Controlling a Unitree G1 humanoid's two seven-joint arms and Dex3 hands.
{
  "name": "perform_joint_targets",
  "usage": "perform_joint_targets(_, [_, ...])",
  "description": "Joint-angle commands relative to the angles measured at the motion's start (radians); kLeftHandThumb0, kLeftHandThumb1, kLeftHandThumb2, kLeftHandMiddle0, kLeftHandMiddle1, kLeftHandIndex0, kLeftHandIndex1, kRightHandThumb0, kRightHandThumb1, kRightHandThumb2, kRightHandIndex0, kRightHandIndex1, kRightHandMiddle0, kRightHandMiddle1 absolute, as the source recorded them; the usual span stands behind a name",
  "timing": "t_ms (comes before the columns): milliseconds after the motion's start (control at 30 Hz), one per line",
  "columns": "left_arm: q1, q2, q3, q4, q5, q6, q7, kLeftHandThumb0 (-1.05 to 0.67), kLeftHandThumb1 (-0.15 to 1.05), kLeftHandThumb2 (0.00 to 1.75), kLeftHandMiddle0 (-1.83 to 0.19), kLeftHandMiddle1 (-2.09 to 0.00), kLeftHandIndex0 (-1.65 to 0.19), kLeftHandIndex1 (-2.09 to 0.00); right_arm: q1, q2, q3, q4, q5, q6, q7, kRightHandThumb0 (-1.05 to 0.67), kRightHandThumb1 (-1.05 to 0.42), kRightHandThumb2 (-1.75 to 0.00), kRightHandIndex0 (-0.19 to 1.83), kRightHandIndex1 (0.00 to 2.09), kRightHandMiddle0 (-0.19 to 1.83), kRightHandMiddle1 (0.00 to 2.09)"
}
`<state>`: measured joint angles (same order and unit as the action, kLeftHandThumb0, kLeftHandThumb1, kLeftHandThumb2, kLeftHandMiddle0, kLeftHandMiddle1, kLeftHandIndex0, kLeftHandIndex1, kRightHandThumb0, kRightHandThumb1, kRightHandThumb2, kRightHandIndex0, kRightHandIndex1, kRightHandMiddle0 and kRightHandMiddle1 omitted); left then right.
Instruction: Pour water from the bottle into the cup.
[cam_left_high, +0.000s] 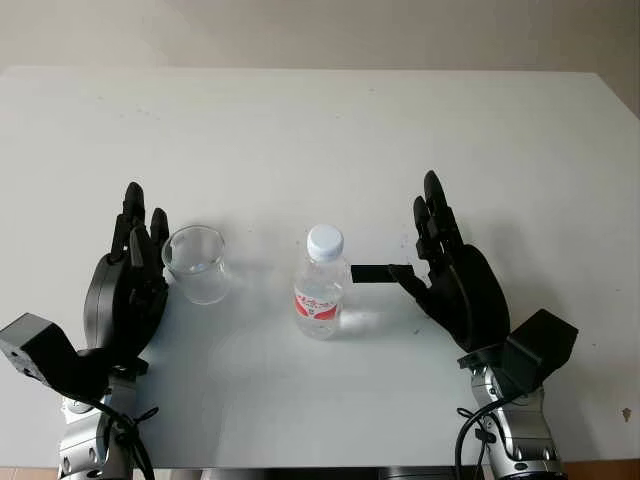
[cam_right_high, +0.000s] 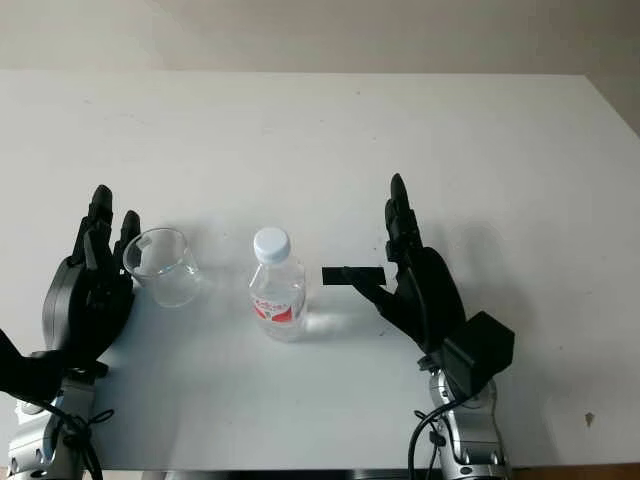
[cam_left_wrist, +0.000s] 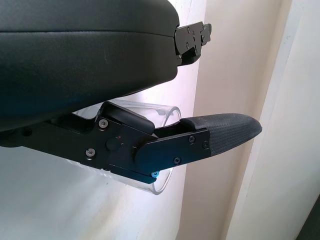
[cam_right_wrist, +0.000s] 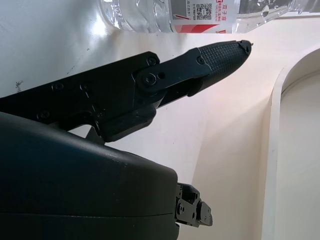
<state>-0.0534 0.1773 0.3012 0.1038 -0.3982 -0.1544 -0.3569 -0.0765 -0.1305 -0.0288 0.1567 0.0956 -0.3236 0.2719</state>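
1. The bottle (cam_right_wrist: 200, 12) carries a red and white label (cam_right_wrist: 202, 10) with a small square scan code and fine print, too small to read.
2. No other writing can be read.

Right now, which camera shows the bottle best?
The left eye view: the whole bottle stands upright, white cap on, between the cup and the open right hand. The right eye view matches it. The right wrist view catches just its label and body.

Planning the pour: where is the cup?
In the left eye view the cup stands on the table's near left, between the left robot hand and the bottle.
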Motion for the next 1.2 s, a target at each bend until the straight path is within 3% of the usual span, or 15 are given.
perform_joint_targets(0, [0.041,-0.013,0.003,0.004,-0.007,0.005,0.002,-0.82,1.05,0.64,0.19,0.0,0.19,0.0,-0.003,0.0,-0.001,-0.021,0.008,-0.006,0.003,-0.88,-1.03,-0.06,-0.19,0.0,-0.19,0.0])
perform_joint_targets(367, [0.027,-0.007,0.003,0.016,-0.002,0.002,0.004,-0.81,1.05,0.63,0.19,0.0,0.19,0.0,-0.023,-0.03,0.022,-0.037,0.048,0.049,0.092,-0.9,-1.01,-0.05,-0.19,0.0,-0.19,0.0])
perform_joint_targets(633, [0.027,-0.012,0.005,0.022,0.001,-0.01,0.012,-0.82,1.05,0.63,0.19,0.0,0.19,0.0,-0.008,-0.113,0.074,-0.179,0.078,0.113,0.251,-0.96,-0.98,-0.04,-0.19,0.0,-0.19,0.0])
perform_joint_targets(867, [0.026,-0.009,0.004,0.02,0.005,-0.016,0.019,-0.82,1.05,0.63,0.19,0.0,0.19,0.0,-0.012,-0.124,0.126,-0.255,0.113,0.196,0.326,-0.95,-0.93,-0.04,-0.19,0.0,-0.19,0.0])
perform_joint_targets(1167, [0.02,-0.01,0.001,0.024,0.003,-0.019,0.02,-0.81,1.05,0.63,0.19,0.0,0.19,0.0,-0.021,-0.08,0.198,-0.181,0.066,0.174,0.323,-1.0,-0.94,-0.05,-0.19,0.0,-0.19,0.0])
